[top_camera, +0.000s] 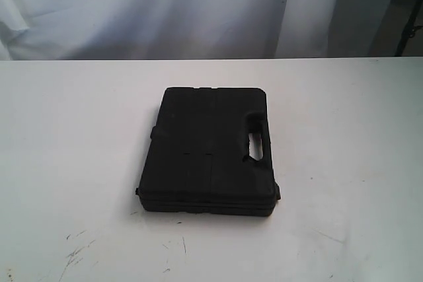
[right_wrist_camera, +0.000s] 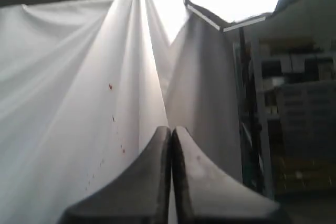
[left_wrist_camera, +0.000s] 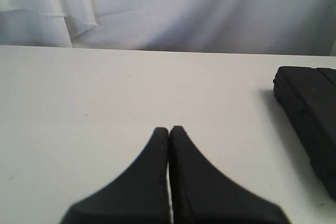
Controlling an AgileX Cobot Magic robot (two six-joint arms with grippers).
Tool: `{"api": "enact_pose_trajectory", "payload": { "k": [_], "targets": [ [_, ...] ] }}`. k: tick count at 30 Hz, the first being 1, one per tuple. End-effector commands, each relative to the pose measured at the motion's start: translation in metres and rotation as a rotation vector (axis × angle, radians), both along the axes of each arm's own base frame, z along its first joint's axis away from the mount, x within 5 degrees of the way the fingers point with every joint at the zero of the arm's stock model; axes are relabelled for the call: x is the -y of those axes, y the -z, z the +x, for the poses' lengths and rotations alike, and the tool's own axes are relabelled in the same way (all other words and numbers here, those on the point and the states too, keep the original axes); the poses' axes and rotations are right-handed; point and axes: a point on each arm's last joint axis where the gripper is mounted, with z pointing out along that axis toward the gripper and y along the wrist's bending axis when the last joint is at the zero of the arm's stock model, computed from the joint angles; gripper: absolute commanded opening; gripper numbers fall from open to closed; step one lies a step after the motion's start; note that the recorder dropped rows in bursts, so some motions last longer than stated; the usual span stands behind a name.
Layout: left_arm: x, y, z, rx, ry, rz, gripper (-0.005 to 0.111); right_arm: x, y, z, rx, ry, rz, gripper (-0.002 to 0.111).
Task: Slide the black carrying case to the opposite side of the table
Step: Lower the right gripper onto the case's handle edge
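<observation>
Exterior view: I see the flat rectangular matte black plastic case (top_camera: 208, 150) lying flat mid-way on the large white tabletop (top_camera: 66, 130). My left gripper (left_wrist_camera: 168, 129) sits apart from it, fingers pressed together. My right gripper (right_wrist_camera: 171, 128), likewise closed, faces a white curtain (right_wrist_camera: 79, 77).

1. The left hand (left_wrist_camera: 169, 128) is closed: its two black fingers (left_wrist_camera: 139, 182) press together along their whole length, with only a thin seam between them
2. These fingers are broad at the base and taper to rounded tips that meet
3. The left hand points forward, roughly level, low over the table (left_wrist_camera: 79, 103), and grips nothing
4. The right hand (right_wrist_camera: 171, 128) is closed the same way, its fingers (right_wrist_camera: 210, 182) meeting pad to pad with nothing between them
5. The right hand is tilted upward and aims high
6. Only the fingers of each hand show; the wrists and arms are out of sight
</observation>
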Motion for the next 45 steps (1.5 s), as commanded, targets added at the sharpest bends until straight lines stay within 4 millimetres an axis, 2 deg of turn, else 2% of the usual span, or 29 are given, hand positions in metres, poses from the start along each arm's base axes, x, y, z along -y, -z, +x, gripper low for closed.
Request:
{"api": "enact_pose_trajectory", "payload": {
  "k": [1,4,5,6,7,10,15,17,21,24,25,29,33,36,45],
  "targets": [
    [0.0,0.001,0.0,0.007,-0.001,-0.006,0.0,-0.003,-0.008,0.04,-0.354,-0.018,-0.005,0.0],
    [0.0,0.001,0.0,0.007,-0.001,-0.006,0.0,-0.013,0.018,0.068,-0.697,-0.104,0.002,0.0],
    [0.0,0.001,0.0,0.007,-0.001,-0.006,0.0,-0.021,0.036,0.076,-0.889,-0.162,0.007,0.0],
    [0.0,0.001,0.0,0.007,-0.001,-0.006,0.0,-0.024,0.043,0.078,-0.963,-0.182,0.008,0.0],
    [0.0,0.001,0.0,0.007,-0.001,-0.006,0.0,-0.029,0.057,0.081,-1.123,-0.213,-0.002,0.0],
    [0.0,0.001,0.0,0.007,0.0,-0.004,0.0,-0.031,0.071,0.081,-1.293,-0.229,-0.044,0.0],
    [0.0,0.001,0.0,0.007,0.0,-0.004,0.0,-0.033,0.069,0.09,-1.234,-0.232,-0.017,0.0],
    [0.0,0.001,0.0,0.007,0.0,-0.004,0.0,-0.035,0.063,0.097,-1.153,-0.24,-0.013,0.0],
    [0.0,0.001,0.0,0.007,-0.001,-0.006,0.0,-0.043,0.051,0.111,-1.15,-0.277,-0.023,0.0],
    [0.0,0.001,0.0,0.007,-0.001,-0.006,0.0,-0.055,0.041,0.128,-1.165,-0.314,-0.012,0.0],
    [0.0,0.001,0.0,0.007,-0.001,-0.006,0.0,-0.065,0.039,0.142,-1.217,-0.333,-0.009,0.0],
    [0.0,0.001,0.0,0.007,-0.001,-0.006,0.0,-0.085,0.038,0.17,-1.321,-0.368,-0.019,0.0],
    [0.0,0.001,0.0,0.007,0.0,-0.004,0.0,-0.11,0.05,0.203,-1.414,-0.372,-0.025,0.0],
    [0.0,0.001,0.0,0.007,0.0,-0.004,0.0,-0.127,0.066,0.225,-1.47,-0.371,-0.052,0.0],
    [0.0,0.001,0.0,0.007,-0.001,-0.006,0.0,-0.171,0.111,0.271,-1.584,-0.382,-0.119,0.0]
  ]
}}
